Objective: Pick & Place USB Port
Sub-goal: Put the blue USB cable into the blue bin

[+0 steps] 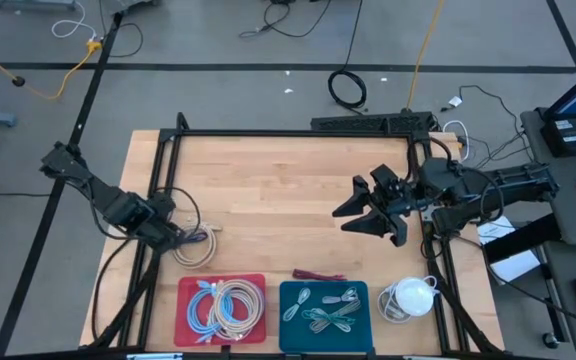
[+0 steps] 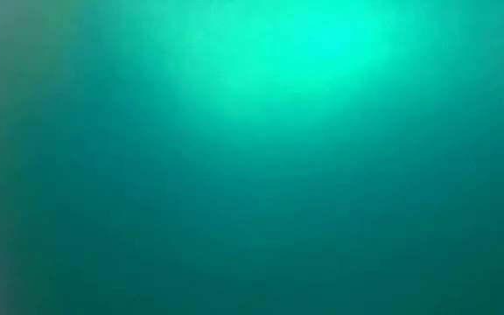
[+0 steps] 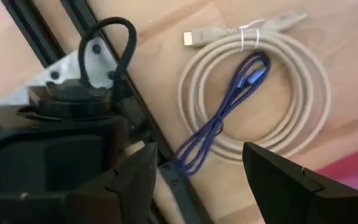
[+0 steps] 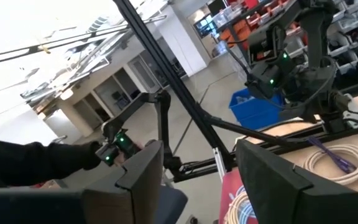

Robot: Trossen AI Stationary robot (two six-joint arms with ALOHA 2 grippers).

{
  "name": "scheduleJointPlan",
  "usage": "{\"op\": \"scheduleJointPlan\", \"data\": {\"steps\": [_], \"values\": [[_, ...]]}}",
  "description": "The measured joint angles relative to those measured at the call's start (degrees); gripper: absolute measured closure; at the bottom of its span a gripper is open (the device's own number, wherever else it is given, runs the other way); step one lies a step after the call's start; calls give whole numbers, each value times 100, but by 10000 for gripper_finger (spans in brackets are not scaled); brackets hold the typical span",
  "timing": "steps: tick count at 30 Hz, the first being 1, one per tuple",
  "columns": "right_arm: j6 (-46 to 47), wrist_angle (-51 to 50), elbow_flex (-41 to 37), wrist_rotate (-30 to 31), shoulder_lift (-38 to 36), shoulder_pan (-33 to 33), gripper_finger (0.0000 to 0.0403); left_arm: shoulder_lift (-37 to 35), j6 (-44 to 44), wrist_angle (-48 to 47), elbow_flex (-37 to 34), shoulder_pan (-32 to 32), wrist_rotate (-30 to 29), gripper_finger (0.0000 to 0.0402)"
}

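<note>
A beige coiled cable with a flat metal plug lies flat on the wooden table near its left edge. A thin purple-blue cable is draped across the coil. My left gripper hangs well above the coil's left side, pointing down. In its wrist view the left gripper is open, with nothing between the fingers. My right gripper is raised over the table's right half. It is open and empty, as the right wrist view of my right gripper shows. The low view is one teal blur.
At the near edge stand a red tray with coiled cables and a teal tray with more cables. A dark red cable lies behind the teal tray, and a white object sits to its right. A black frame bar runs beside the coil.
</note>
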Motion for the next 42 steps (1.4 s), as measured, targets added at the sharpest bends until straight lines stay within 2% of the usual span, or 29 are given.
{"op": "scheduleJointPlan", "data": {"steps": [5, 10, 15, 19, 22, 25, 32, 42], "values": [[140, 1, 0, 2, 60, -2, 204, -51, 436, 104, -153, 2, 125, 163], [159, 4, 0, 2, 96, 0, 204, -80, 661, 813, -757, -3, 573, 163], [157, 4, 0, 129, 123, 0, 204, 27, 700, 721, -680, -51, 405, 163], [158, 7, 0, 155, 126, -2, 204, 90, 945, 804, -682, -51, 607, 163], [151, 4, 0, 153, 134, -2, 204, 275, 1333, 1120, -672, -51, 707, 163], [143, 4, 0, 154, 132, -1, 204, 583, 1614, 1463, -660, 34, 533, 163], [141, 4, 0, 156, 136, -1, 204, 1388, 2290, 1374, -662, 248, 673, 163], [137, 4, 0, 302, 136, 0, 204, 1652, 2549, 1384, -662, 362, 749, 163]]}}
